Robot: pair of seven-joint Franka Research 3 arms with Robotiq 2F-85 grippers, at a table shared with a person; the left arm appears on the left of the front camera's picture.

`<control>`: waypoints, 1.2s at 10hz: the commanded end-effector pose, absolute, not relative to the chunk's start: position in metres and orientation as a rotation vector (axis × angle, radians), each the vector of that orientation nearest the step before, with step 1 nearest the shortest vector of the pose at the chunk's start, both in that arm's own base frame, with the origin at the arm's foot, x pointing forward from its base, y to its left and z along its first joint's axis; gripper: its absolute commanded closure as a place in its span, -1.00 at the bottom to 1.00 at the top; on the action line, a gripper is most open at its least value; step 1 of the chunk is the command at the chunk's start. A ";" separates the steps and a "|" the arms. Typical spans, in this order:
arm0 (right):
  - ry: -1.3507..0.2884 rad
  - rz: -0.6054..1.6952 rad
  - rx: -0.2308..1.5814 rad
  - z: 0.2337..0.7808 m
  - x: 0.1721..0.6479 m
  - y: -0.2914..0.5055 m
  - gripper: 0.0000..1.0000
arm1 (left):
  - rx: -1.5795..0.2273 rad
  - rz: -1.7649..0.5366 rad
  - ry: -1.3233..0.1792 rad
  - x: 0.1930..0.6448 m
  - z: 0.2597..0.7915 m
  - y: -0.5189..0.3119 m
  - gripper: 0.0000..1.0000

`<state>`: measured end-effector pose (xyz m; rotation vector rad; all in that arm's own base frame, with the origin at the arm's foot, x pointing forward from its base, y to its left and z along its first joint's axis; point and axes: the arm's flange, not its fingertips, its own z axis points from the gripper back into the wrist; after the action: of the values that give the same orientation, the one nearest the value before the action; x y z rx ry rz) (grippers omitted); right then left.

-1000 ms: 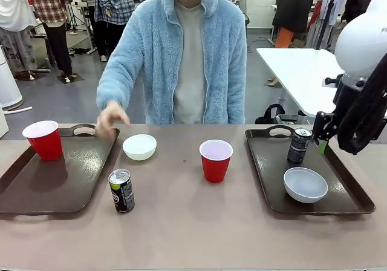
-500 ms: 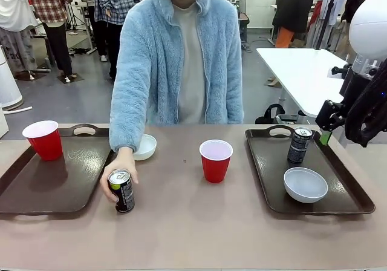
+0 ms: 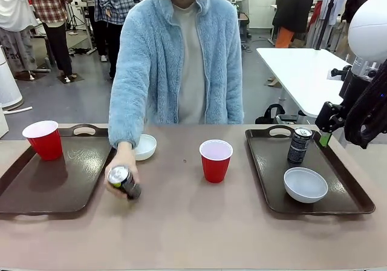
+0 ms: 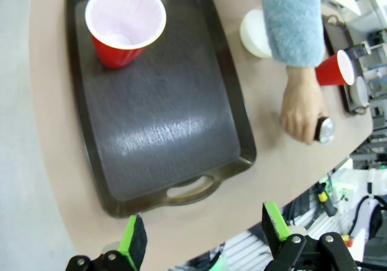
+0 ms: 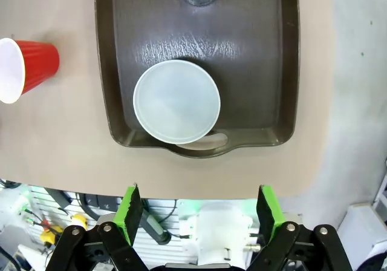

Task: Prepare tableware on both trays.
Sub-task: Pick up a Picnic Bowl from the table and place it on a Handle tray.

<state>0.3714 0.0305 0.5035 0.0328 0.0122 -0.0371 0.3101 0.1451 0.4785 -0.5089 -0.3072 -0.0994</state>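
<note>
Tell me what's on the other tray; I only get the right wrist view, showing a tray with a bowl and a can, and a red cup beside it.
Observer: The left tray holds only a red cup, at its far left corner.
Operator: What else is out there?
Observer: A second can, tilted in a person's hand, just off that tray's right rim.
Operator: Anything more?
Observer: A second bowl on the bare table behind that hand, partly hidden by the sleeve.

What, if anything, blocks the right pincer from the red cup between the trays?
Probably nothing, so yes: the red cup stands alone, the person's hand is busy with the can, and the right pincer is open.
</note>
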 end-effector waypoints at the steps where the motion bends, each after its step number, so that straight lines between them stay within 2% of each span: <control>1: 0.002 -0.052 0.020 0.500 0.372 0.032 -0.94 | -0.522 -0.103 -0.313 0.309 0.478 0.146 -1.00; 2: 0.002 -0.052 0.020 0.500 0.372 0.032 -0.94 | -0.522 -0.103 -0.313 0.309 0.478 0.146 -1.00; 3: 0.012 -0.037 0.033 0.504 0.371 0.030 -0.86 | -0.522 -0.103 -0.313 0.309 0.478 0.146 -1.00; 4: 0.124 0.014 0.325 0.530 0.380 -0.003 -0.95 | -0.522 -0.103 -0.313 0.309 0.478 0.146 -1.00; 6: 0.164 0.003 0.641 0.553 0.398 -0.072 -0.95 | -0.522 -0.103 -0.313 0.309 0.478 0.146 -1.00; 8: 0.132 -0.024 0.873 0.555 0.384 -0.139 -0.95 | -0.522 -0.103 -0.313 0.309 0.478 0.146 -1.00; 10: 0.105 -0.065 0.962 0.543 0.371 -0.186 -0.95 | -0.509 -0.099 -0.308 0.310 0.478 0.145 -1.00; 12: 0.110 -0.092 1.020 0.516 0.359 -0.228 -0.95 | -0.306 -0.114 -0.332 0.316 0.536 0.101 -1.00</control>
<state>0.3519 -0.2169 0.5222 0.9838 0.1100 -0.1042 0.3158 0.1219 0.5102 -0.4222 -0.3340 -0.1222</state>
